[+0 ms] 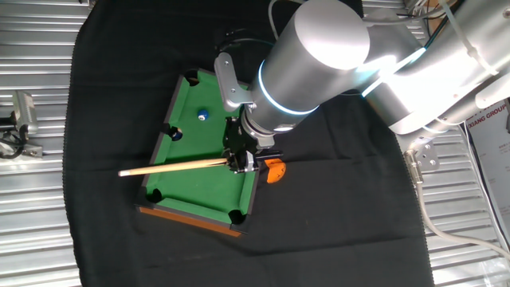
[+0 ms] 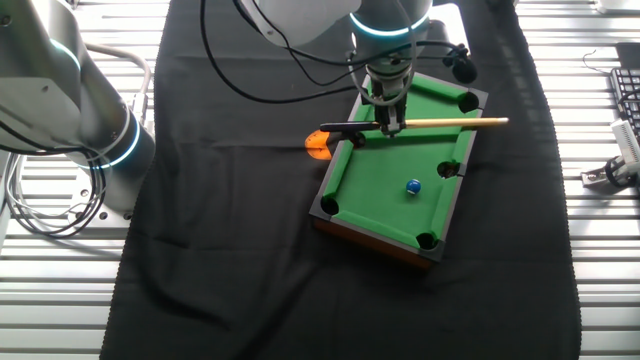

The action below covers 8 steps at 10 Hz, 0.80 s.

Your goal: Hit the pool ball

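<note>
The gripper (image 2: 388,126) is clamped on a wooden cue (image 2: 440,123). The pool ball (image 2: 413,186), apart from the gripper on the felt, looks light, hard and free-rolling; it likely wants a strike, not a grasp.

arm (image 1: 319,64): large silver-grey cylindrical segments with a smooth matte finish and rounded caps. a thin glowing cyan-white ring (image 1: 275,100) ran round the joint at the wrist end; a second lit ring (image 2: 120,140) showed on a grey segment at 9 o'clock in the other fixed view. a grey flat bracket (image 1: 225,80) sat beside the wrist. the gripper (image 1: 241,163) was small, black and blocky. black cables (image 2: 250,60) looped off the upper links. a white plate (image 1: 426,155) with screw holes hung near 3 o'clock.
</note>
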Available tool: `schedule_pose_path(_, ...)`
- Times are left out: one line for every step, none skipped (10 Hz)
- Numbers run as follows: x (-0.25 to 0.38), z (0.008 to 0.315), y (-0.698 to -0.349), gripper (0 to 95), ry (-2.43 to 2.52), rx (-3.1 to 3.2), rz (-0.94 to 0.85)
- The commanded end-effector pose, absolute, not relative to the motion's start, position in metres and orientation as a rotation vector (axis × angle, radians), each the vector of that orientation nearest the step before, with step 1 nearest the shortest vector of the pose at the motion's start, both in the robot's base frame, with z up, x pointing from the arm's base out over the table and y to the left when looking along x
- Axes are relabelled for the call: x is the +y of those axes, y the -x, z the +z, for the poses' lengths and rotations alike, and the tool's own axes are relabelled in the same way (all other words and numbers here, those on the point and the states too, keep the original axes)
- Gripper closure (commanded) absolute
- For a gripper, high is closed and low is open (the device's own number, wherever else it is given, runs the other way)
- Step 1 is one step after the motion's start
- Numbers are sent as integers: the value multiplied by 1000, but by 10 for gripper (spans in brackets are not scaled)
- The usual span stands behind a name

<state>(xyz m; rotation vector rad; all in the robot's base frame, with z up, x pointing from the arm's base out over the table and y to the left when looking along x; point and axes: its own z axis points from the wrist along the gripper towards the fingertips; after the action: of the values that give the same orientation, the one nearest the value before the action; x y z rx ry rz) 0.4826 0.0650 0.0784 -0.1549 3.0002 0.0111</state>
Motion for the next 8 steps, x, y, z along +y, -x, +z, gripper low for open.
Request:
schedule_pose_path(65,79,-484,570,155,3001,10)
schedule_pose_path(66,80,-486,570,158,2999,9)
schedule_pose_path(66,79,-488,570,160,2998,12)
schedule_pose_path(66,79,-489,570,163,2996,13)
schedule_pose_path(66,79,-492,570,164,2996,15)
schedule_pose_path(66,79,-495,570,166,2996,15)
schedule_pose_path(67,79,-497,570,165,2997,19)
schedule_pose_path(67,79,-499,570,164,2998,24)
